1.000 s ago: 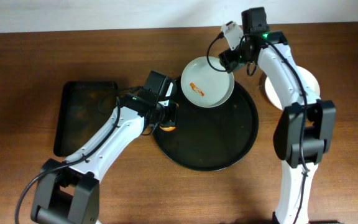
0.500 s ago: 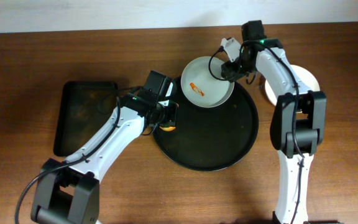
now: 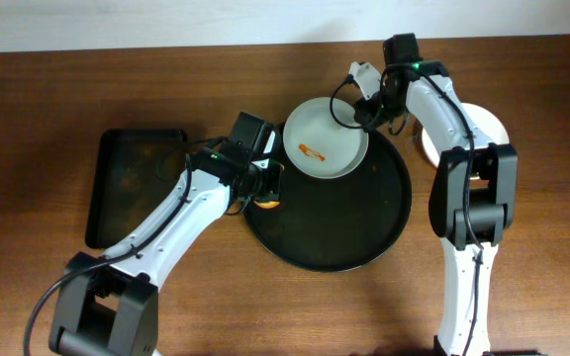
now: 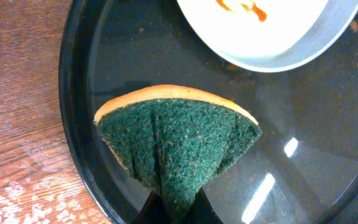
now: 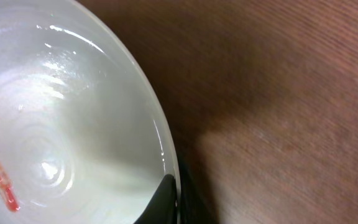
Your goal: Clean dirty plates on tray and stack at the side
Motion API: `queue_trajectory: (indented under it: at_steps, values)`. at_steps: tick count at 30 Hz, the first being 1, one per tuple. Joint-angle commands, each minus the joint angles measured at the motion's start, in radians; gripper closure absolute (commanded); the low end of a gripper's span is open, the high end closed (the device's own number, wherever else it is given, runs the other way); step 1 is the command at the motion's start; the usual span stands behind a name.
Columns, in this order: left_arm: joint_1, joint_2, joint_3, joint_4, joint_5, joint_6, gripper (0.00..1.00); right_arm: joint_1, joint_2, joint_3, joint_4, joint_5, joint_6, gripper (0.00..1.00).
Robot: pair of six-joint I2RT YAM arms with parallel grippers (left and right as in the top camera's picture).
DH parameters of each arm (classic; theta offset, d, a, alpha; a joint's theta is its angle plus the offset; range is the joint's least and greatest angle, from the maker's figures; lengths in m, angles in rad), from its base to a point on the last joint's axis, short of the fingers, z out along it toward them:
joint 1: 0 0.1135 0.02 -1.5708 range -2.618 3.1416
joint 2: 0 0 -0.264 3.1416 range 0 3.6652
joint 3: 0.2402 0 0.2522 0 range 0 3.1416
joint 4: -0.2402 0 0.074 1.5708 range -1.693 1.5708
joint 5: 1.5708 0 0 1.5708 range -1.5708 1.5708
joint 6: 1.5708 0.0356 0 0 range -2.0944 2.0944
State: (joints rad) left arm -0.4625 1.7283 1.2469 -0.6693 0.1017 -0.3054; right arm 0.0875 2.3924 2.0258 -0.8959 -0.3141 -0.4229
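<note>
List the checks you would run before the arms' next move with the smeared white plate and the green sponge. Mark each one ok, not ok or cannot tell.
1. Plate grip: right gripper shut on the rim of the round white plate: ok.
2. Tool grip: left gripper shut on the green-and-orange sponge: ok.
3. Sponge touching plate: not ok, they are apart.
4. Plate wiped clean: not ok, orange-red smear shows.
5. Plate lifted off the large round black tray: cannot tell.

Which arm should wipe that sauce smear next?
Left. The left gripper is shut on the sponge beside the plate; the right gripper pinches the plate's rim.
</note>
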Motion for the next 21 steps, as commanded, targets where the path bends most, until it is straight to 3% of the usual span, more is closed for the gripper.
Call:
queue_trajectory:
  at_steps: [1, 8, 13, 18, 21]
  values:
    - [0.001, 0.005, -0.003, -0.001, 0.011, 0.008, 0.99, -0.005, -0.100, 0.077, -0.083, 0.084, 0.008, 0.96]
    - [0.001, 0.005, -0.003, 0.005, 0.011, -0.007, 0.99, -0.003, -0.202, 0.109, -0.351, 0.407, 0.335, 0.96]
    - [0.000, 0.012, -0.003, 0.006, 0.012, -0.077, 1.00, -0.003, -0.217, 0.109, -0.518, 0.450, 0.531, 0.96]
    - [-0.022, 0.060, -0.004, 0.006, 0.014, -0.090, 1.00, 0.005, -0.217, 0.108, -0.611, 0.449, 0.609, 0.96]
    - [-0.001, 0.064, 0.006, -0.028, 0.007, -0.029, 1.00, 0.024, -0.221, 0.108, -0.652, 0.438, 0.616, 0.96]
